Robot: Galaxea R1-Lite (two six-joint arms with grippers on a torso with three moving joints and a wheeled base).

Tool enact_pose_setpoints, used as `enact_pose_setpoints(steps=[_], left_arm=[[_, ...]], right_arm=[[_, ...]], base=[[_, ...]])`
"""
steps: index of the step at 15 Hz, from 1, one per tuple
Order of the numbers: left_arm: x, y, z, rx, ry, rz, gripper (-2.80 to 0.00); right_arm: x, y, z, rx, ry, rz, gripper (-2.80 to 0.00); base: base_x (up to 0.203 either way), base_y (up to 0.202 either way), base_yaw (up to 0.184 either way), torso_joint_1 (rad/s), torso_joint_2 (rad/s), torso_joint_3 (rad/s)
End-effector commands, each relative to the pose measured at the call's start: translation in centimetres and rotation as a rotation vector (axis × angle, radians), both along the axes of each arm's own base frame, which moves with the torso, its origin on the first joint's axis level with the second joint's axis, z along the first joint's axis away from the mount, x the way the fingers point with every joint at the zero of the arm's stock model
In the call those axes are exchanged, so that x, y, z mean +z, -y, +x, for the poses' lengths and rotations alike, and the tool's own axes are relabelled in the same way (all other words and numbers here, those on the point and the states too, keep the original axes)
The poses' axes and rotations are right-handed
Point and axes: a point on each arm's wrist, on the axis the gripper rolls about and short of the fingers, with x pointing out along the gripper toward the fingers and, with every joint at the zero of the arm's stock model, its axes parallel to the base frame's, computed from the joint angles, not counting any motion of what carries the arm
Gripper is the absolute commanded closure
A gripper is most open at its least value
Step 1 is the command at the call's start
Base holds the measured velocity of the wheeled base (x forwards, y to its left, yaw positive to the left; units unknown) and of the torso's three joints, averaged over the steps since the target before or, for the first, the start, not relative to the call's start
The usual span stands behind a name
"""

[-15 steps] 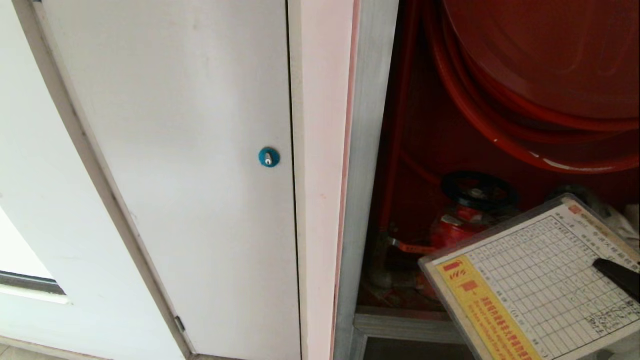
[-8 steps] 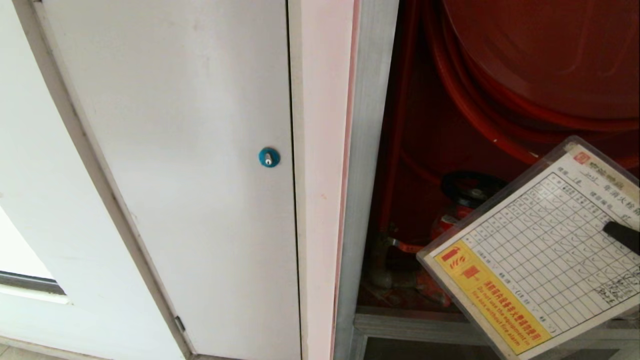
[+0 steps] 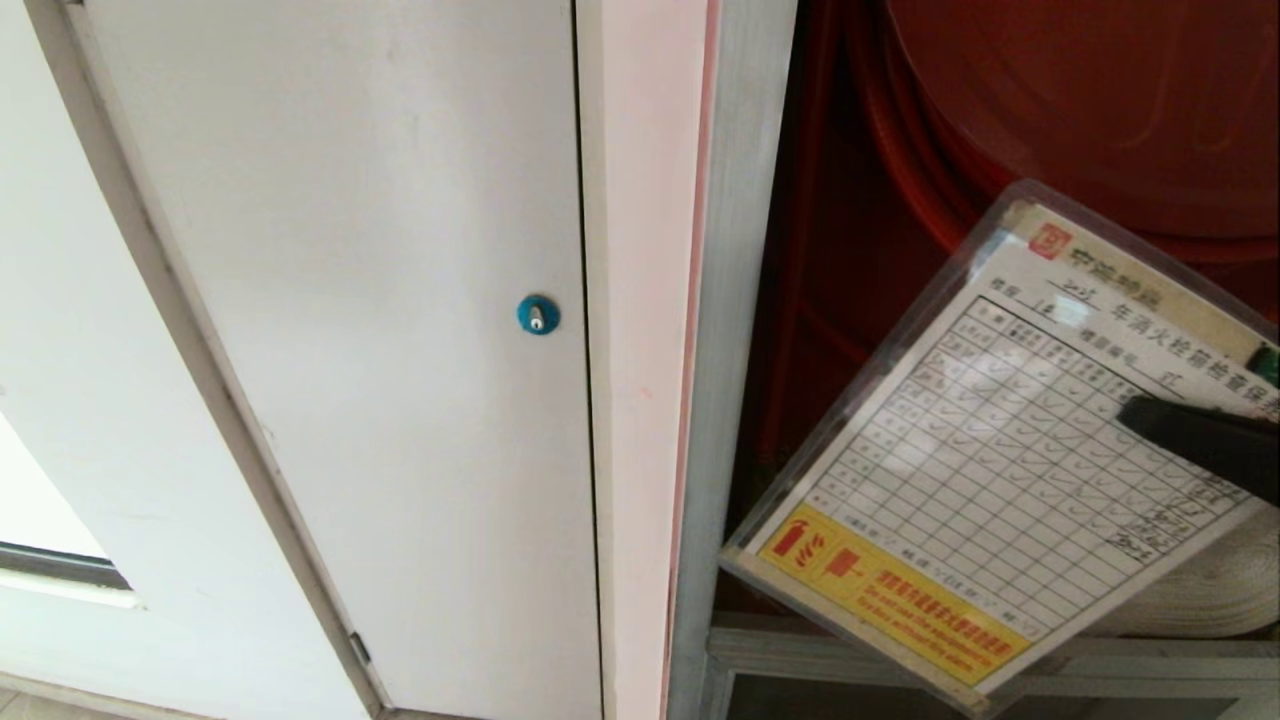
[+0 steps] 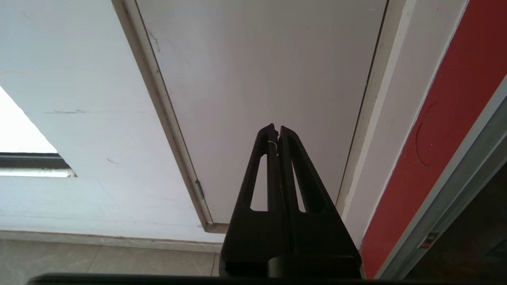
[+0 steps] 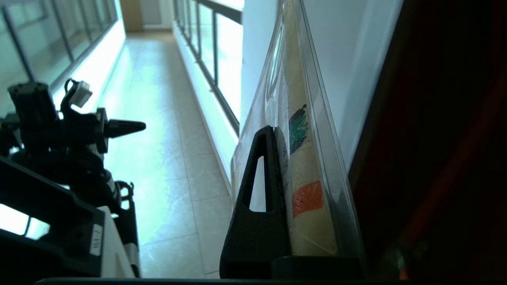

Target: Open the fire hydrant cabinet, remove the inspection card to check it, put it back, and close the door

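Head view: fire hydrant cabinet standing open at right, silver frame edging a red interior with a red hose reel above and a coil of pale flat hose low at the right edge. Inspection card held tilted in front of the opening, clear sleeve around a ticked grid sheet, red logo at the upper corner, yellow band with red text along the lower edge, which hangs just over the cabinet's bottom rail. Right end effector entering from the right edge, one black finger lying across the card's face. White door with blue round lock at left.

Left wrist view: left end effector with both fingers pressed together, gripping nothing, aimed at the lower part of the white door; tiled floor below, red cabinet side alongside.

Right wrist view: right end effector clamped tight on the card's edge, near finger visible, far one hidden behind the sleeve; card seen edge-on with green and orange marks. Corridor floor and windows beyond; left arm held raised, gripper pointing forward.
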Motion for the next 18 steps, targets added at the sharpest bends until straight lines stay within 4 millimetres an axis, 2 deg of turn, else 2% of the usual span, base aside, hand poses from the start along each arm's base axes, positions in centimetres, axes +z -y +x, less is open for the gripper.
enact_pose_setpoints(steps=[1, 3, 6, 11, 16, 18], left_arm=[[0.0, 0.0, 0.0, -0.001, -0.001, 0.000, 0.00], [0.0, 0.0, 0.0, 0.000, -0.001, 0.000, 0.00], [0.0, 0.0, 0.0, -0.001, -0.002, 0.000, 0.00], [0.0, 0.0, 0.0, 0.000, -0.002, 0.000, 0.00], [0.0, 0.0, 0.0, -0.001, -0.001, 0.001, 0.00], [0.0, 0.0, 0.0, 0.000, -0.001, 0.000, 0.00]], right_arm=[[-0.1, -2.2, 2.3, 0.070, 0.011, -0.037, 0.00], [0.5, -3.9, 3.8, 0.087, 0.047, -0.062, 0.00], [0.9, -4.7, 5.7, 0.081, 0.043, -0.089, 0.00], [2.3, -4.8, 5.9, 0.008, 0.014, -0.234, 0.00], [2.9, -5.2, 4.3, 0.069, -0.094, -0.302, 0.00], [3.0, -5.3, 4.3, 0.071, -0.098, -0.304, 0.00]], base=[[0.000, 0.000, 0.000, 0.000, 0.00, 0.000], [0.000, 0.000, 0.000, 0.000, 0.00, 0.000], [0.000, 0.000, 0.000, 0.000, 0.00, 0.000], [0.000, 0.000, 0.000, 0.000, 0.00, 0.000], [0.000, 0.000, 0.000, 0.000, 0.00, 0.000], [0.000, 0.000, 0.000, 0.000, 0.00, 0.000]])
